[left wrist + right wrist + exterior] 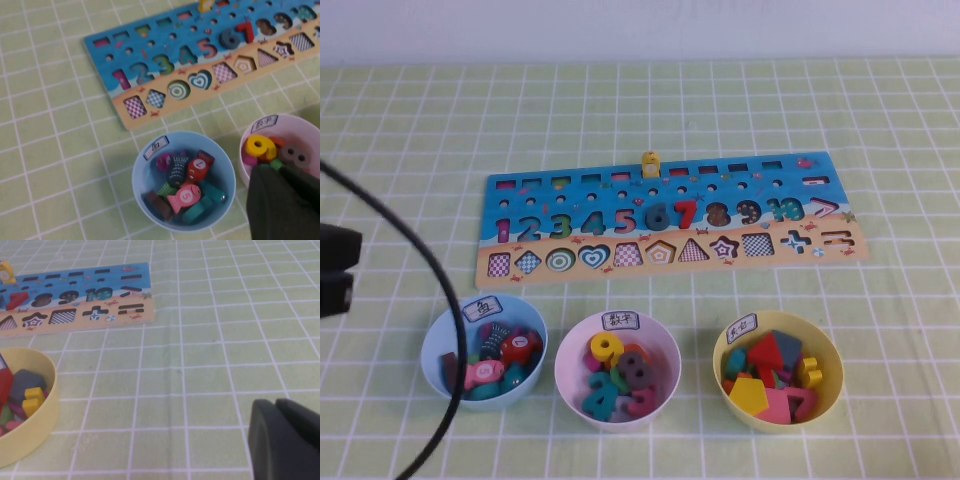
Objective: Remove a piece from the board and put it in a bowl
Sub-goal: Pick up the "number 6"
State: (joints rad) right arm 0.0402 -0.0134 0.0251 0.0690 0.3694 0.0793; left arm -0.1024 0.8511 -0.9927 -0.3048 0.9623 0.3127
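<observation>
The board (570,180) lies across the middle of the table. The dark slate-blue "6" (658,215) sits in its slot beside the red "7" (685,213); it also shows in the left wrist view (231,37). The white bowl with the pinkish inside (665,340) stands in front of the board and holds several numerals. My left gripper (277,169) is shut and empty, hovering high to the left of the light blue bowl (137,175); it shows at the left edge of the high view (335,265). My right gripper (275,402) is shut and empty over bare cloth, outside the high view.
The light blue bowl (435,340) with fish pieces stands left of the white bowl and the yellow bowl (825,345) with shapes stands right. A small yellow piece (650,162) sits on the board's far edge. A black cable (440,290) curves over the left side.
</observation>
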